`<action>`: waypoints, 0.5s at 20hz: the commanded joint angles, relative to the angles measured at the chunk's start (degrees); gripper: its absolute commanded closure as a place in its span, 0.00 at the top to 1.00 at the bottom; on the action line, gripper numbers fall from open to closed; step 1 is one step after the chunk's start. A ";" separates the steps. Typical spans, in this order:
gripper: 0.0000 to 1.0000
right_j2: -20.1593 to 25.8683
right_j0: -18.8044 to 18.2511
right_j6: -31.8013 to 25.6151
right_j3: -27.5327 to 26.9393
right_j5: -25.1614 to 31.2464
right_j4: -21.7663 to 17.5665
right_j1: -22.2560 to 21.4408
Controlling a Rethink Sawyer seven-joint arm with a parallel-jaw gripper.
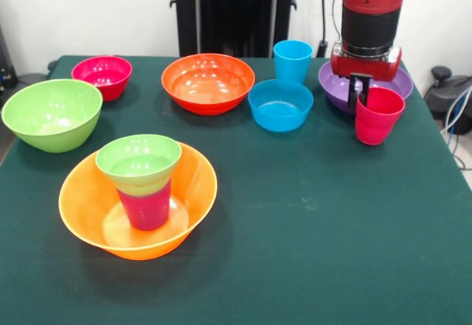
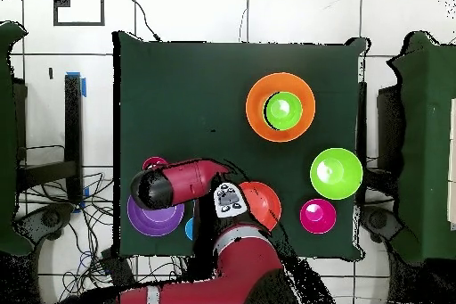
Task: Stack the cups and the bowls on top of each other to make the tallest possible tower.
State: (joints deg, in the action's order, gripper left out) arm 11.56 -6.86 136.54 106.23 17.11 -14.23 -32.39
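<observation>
A large orange bowl (image 1: 88,214) (image 2: 254,104) at the front left holds the tower: an upright purple-magenta cup (image 1: 146,205) with a small lime green bowl (image 1: 139,159) (image 2: 283,110) resting on it. My gripper (image 1: 362,102) is at the right, its black fingers closed over the left rim of a red-pink cup (image 1: 379,119) (image 2: 155,164). That cup hangs slightly tilted just in front of the purple bowl (image 1: 335,88) (image 2: 156,218). A sky blue cup (image 1: 293,60) stands behind the small blue bowl (image 1: 280,105).
A large lime green bowl (image 1: 51,113) (image 2: 336,173) sits at the left edge, with a small pink-red bowl (image 1: 103,74) (image 2: 317,216) behind it. A red-orange bowl (image 1: 208,82) (image 2: 264,204) is in the back middle. Green table cloth (image 1: 332,222) stretches across the front right.
</observation>
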 commanded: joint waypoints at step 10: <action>0.00 3.55 -6.61 -5.20 -4.73 12.92 3.56 -17.73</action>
State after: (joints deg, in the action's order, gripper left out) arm 10.84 -6.83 136.54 106.26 18.81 -13.97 -39.70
